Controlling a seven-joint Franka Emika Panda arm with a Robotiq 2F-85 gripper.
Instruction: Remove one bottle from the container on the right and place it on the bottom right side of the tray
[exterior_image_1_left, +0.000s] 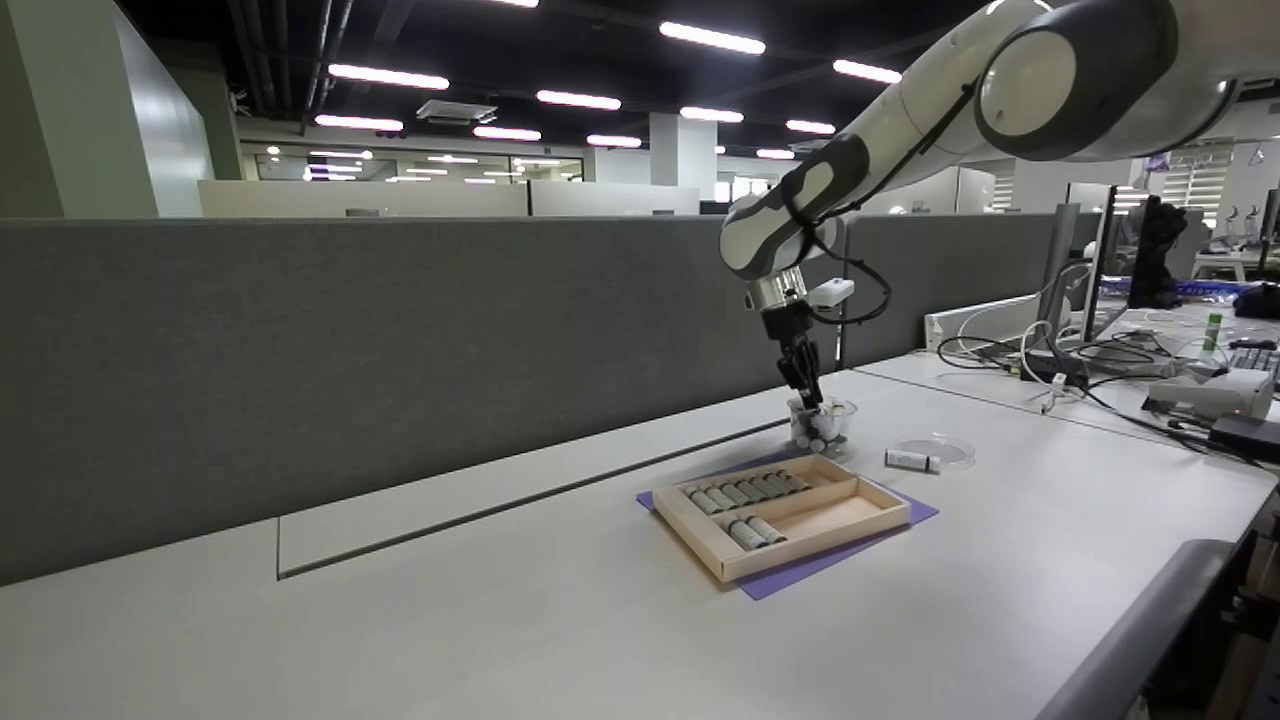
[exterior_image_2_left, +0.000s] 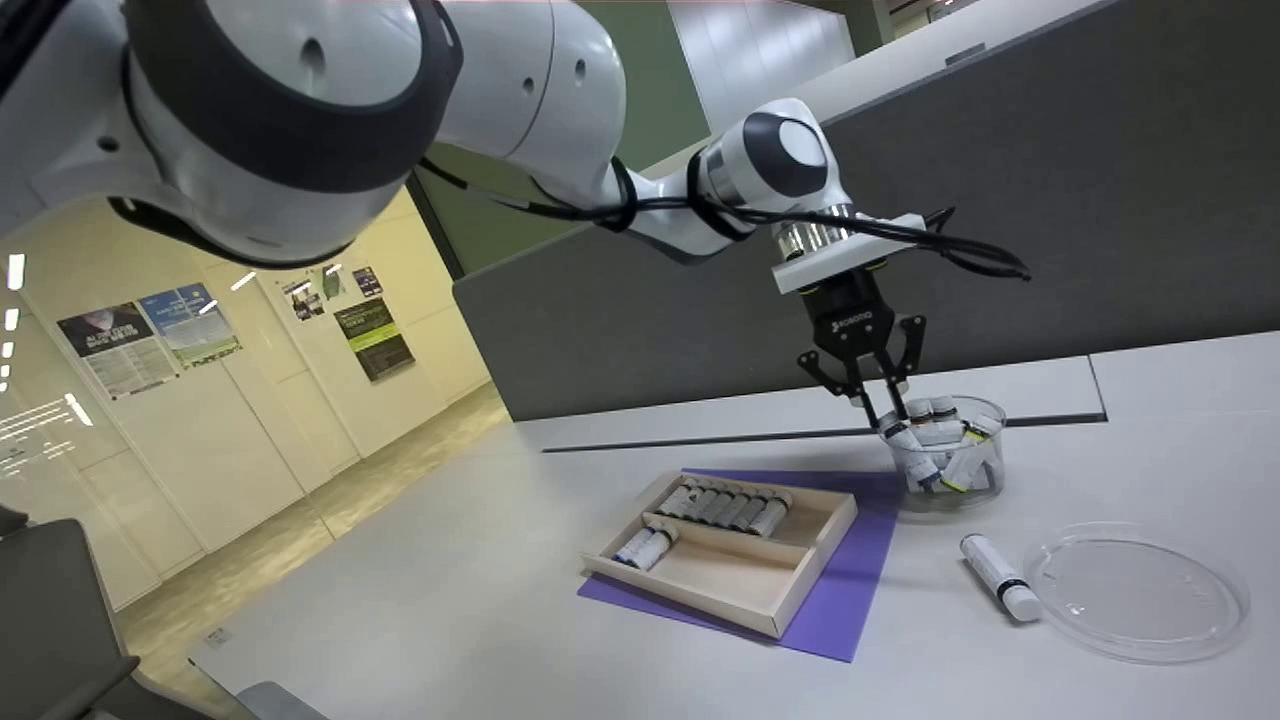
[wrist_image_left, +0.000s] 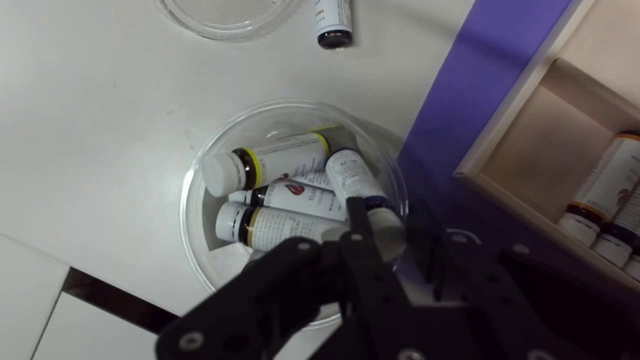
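Item 1: clear, round container (wrist_image_left: 187, 210), upright on the flat white worktop (exterior_image_2_left: 450, 620); glass or plastic, we can't tell. We list several white-labelled, white-capped bottles (wrist_image_left: 292, 155) jumbled inside.

Item 2: cyl. white-labelled bottle w/ dk-blue band (wrist_image_left: 356, 177) & white cap (wrist_image_left: 390, 230), leaning in the container, capped end nr the rim.

Item 3: pr. of slim black jointed fingers (wrist_image_left: 360, 220), pointing down, one each side of that cap; we can't tell if they're clamped on it or stand a little off.

Item 4: low-rimmed, rect., pale-wood tray (exterior_image_2_left: 720, 575) w/ compts., on a flat purple sheet (exterior_image_2_left: 845, 590) nr the container. In both exterior views we see a row of bottles (exterior_image_2_left: 735, 508) in the long compt. & 2 more bottles (exterior_image_2_left: 655, 548), side by side, in the next.

Item 5: loose white-labelled bottle (exterior_image_2_left: 990, 565), lying on the worktop just beside a clear, round, flat lid (exterior_image_2_left: 1137, 592).

Item 6: dk-grey upright partition (exterior_image_1_left: 400, 350).
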